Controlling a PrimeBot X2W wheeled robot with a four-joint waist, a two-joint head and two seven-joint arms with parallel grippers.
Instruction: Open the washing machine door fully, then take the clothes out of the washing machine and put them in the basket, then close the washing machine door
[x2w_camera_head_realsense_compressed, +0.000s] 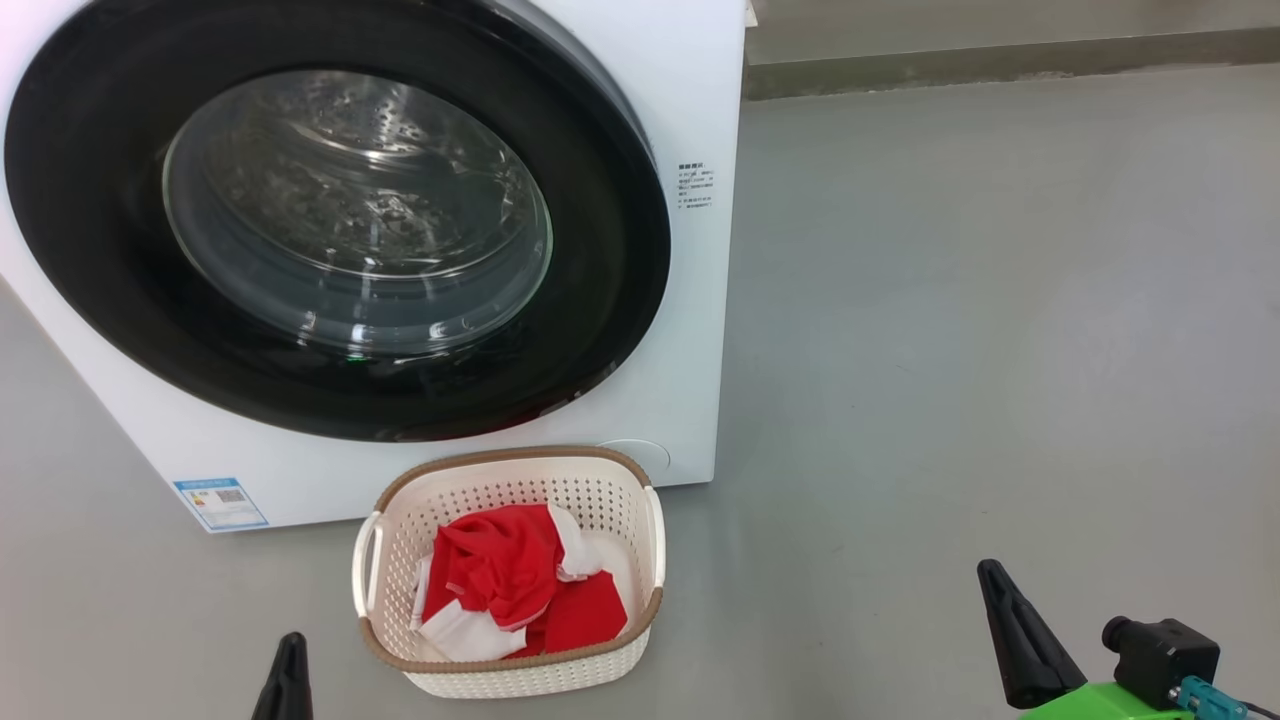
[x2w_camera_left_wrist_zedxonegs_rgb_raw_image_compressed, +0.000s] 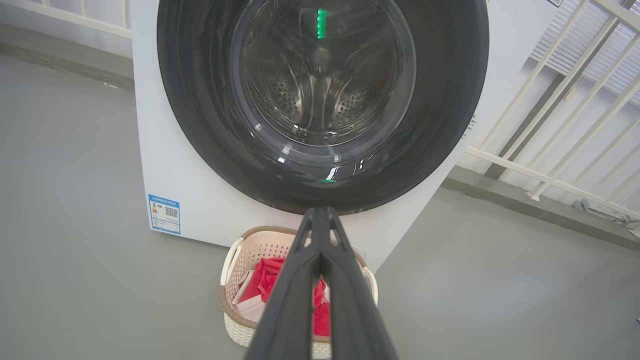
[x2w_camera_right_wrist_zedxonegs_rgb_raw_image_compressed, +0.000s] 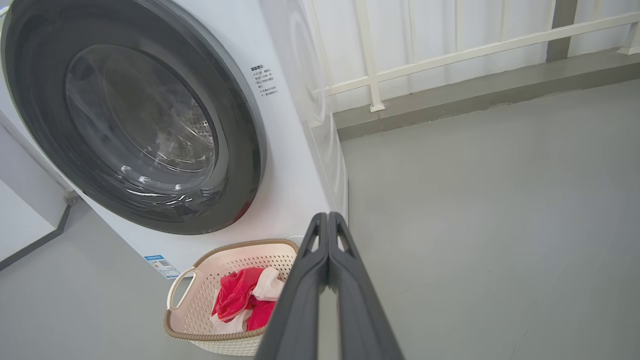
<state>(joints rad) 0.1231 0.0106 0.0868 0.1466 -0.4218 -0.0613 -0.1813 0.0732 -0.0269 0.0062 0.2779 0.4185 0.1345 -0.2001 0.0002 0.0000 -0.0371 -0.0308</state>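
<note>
The washing machine (x2w_camera_head_realsense_compressed: 690, 330) stands at the back with its black-rimmed door (x2w_camera_head_realsense_compressed: 340, 220) closed flush against the front; the steel drum shows through the glass. The door (x2w_camera_left_wrist_zedxonegs_rgb_raw_image_compressed: 320, 100) (x2w_camera_right_wrist_zedxonegs_rgb_raw_image_compressed: 135, 120) looks shut from both wrists too. In front of it the cream basket (x2w_camera_head_realsense_compressed: 650, 530) holds the red and white clothes (x2w_camera_head_realsense_compressed: 515, 590). My left gripper (x2w_camera_left_wrist_zedxonegs_rgb_raw_image_compressed: 320, 212) is shut and empty, its tip (x2w_camera_head_realsense_compressed: 290, 650) just left of the basket. My right gripper (x2w_camera_right_wrist_zedxonegs_rgb_raw_image_compressed: 327, 217) is shut and empty, low at the right (x2w_camera_head_realsense_compressed: 995, 580), well clear of the basket.
Grey floor (x2w_camera_head_realsense_compressed: 950, 350) spreads wide to the right of the machine. A white railing (x2w_camera_right_wrist_zedxonegs_rgb_raw_image_compressed: 450, 52) and a low kerb run along the back. A blue label (x2w_camera_head_realsense_compressed: 220, 503) marks the machine's lower left corner.
</note>
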